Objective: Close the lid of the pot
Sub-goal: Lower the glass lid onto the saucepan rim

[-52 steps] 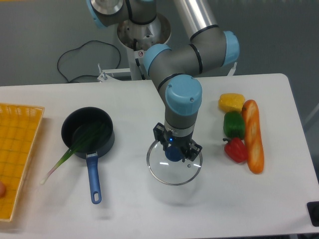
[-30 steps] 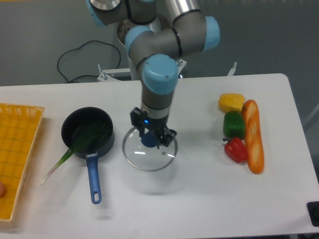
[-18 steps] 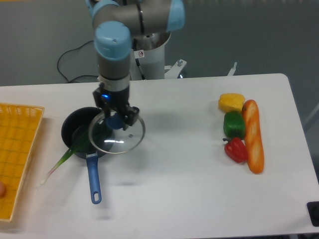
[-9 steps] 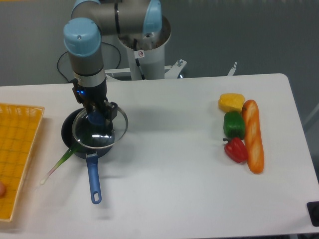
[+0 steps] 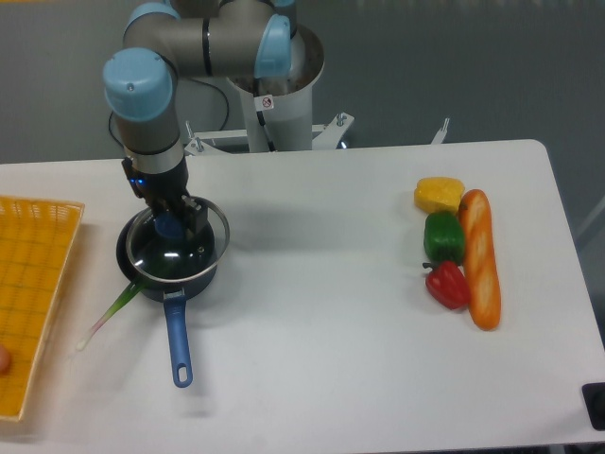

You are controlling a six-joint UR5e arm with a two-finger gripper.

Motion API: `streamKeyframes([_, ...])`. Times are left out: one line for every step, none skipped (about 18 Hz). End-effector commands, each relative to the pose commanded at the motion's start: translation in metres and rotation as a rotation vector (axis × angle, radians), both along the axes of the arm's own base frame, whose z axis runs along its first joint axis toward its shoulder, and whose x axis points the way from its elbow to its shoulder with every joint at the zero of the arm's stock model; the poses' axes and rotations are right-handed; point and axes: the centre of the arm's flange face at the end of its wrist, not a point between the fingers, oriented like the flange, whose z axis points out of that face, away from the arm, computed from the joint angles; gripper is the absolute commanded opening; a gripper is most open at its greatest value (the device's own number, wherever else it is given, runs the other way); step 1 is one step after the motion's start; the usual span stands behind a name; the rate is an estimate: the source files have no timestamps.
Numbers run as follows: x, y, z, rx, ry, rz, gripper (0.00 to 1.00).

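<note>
The pincer (image 5: 171, 223) is clamped on the blue knob of the round clear glass lid with a thin metal rim (image 5: 179, 248). The lid hangs almost squarely over the small dark saucepan with a long blue handle (image 5: 168, 260) on the white table (image 5: 321, 322), offset slightly to the right. A green stalk (image 5: 115, 305) pokes out over the pan's left rim, where the lid may catch.

You're looking at a robotics lab bench.
A pedestal-mounted arm (image 5: 255, 57) stands at a bare white table (image 5: 331, 378) before a grey wall, toy vegetables (image 5: 444, 246) laid out right.
</note>
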Motion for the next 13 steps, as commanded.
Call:
streamKeyframes([0.001,0.0,-0.002,-0.004,-0.002,-0.002,0.38])
streamKeyframes([0.002,-0.001,-0.003,-0.006,-0.001,-0.003,0.38])
streamKeyframes([0.002,-0.001,-0.004,-0.01,-0.005,-0.002,0.38])
streamKeyframes([0.004,-0.001,-0.007,-0.012,-0.006,-0.005,0.38])
streamKeyframes([0.009,0.0,-0.008,-0.015,-0.008,-0.015,0.38])
streamKeyframes([0.011,0.0,-0.01,-0.018,-0.009,-0.02,0.38])
streamKeyframes([0.011,0.001,-0.011,-0.021,-0.01,-0.018,0.38])
streamKeyframes([0.012,0.002,-0.014,-0.026,-0.013,-0.02,0.38])
streamKeyframes([0.012,0.002,-0.015,-0.028,-0.014,-0.022,0.38])
streamKeyframes([0.013,0.002,-0.016,-0.029,-0.014,-0.022,0.38])
streamKeyframes([0.013,0.002,-0.016,-0.029,-0.015,-0.017,0.38])
streamKeyframes([0.013,0.003,-0.017,-0.031,-0.016,-0.012,0.38])
streamKeyframes([0.013,0.003,-0.018,-0.032,-0.017,-0.012,0.38])
